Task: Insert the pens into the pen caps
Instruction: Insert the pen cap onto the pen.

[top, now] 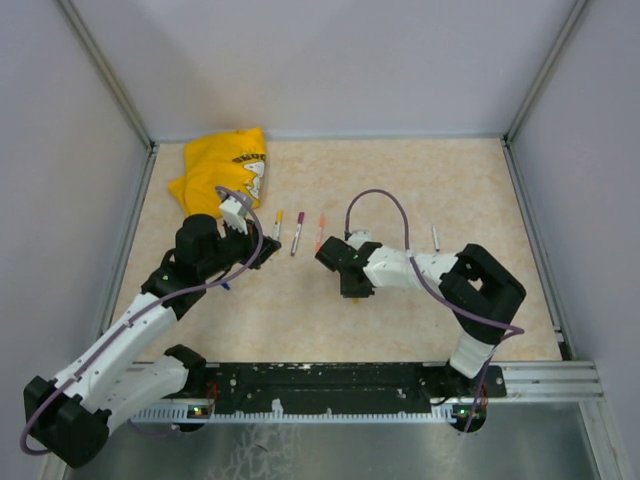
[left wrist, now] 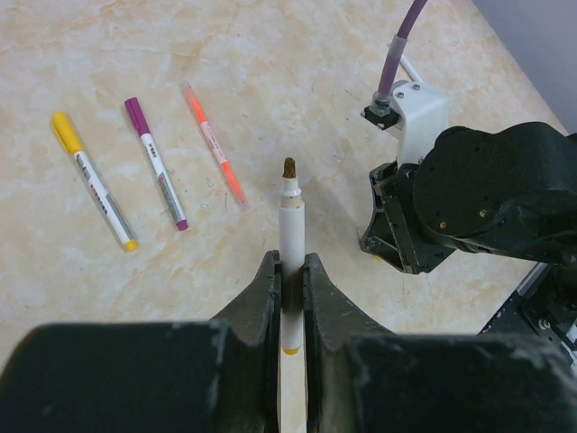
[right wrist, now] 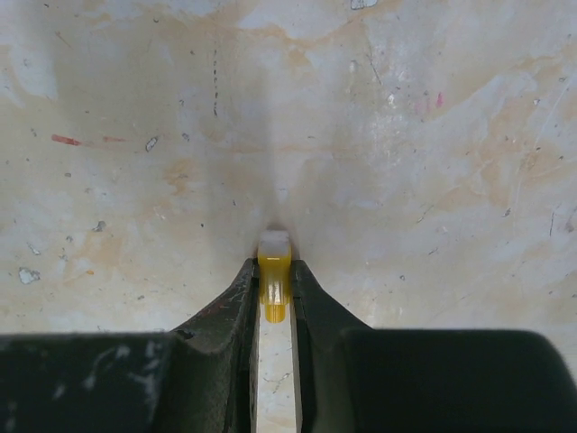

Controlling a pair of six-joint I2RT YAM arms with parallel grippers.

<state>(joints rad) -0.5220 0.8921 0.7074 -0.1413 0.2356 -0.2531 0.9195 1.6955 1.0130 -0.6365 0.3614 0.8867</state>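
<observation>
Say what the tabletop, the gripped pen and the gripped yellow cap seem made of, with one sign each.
Tabletop: marble-look laminate or stone, matt; beige veining, scuffs.
Gripped pen: smooth plastic, probably; even, faintly shiny white barrel.
Gripped cap: glossy plastic; slightly see-through.

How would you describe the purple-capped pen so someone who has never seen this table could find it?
Start at the yellow cloth in the far left corner. Just right of it, three pens lie side by side. The purple-capped pen is the middle one, between a yellow-capped pen and an orange pen; only it has a purple cap.
</observation>
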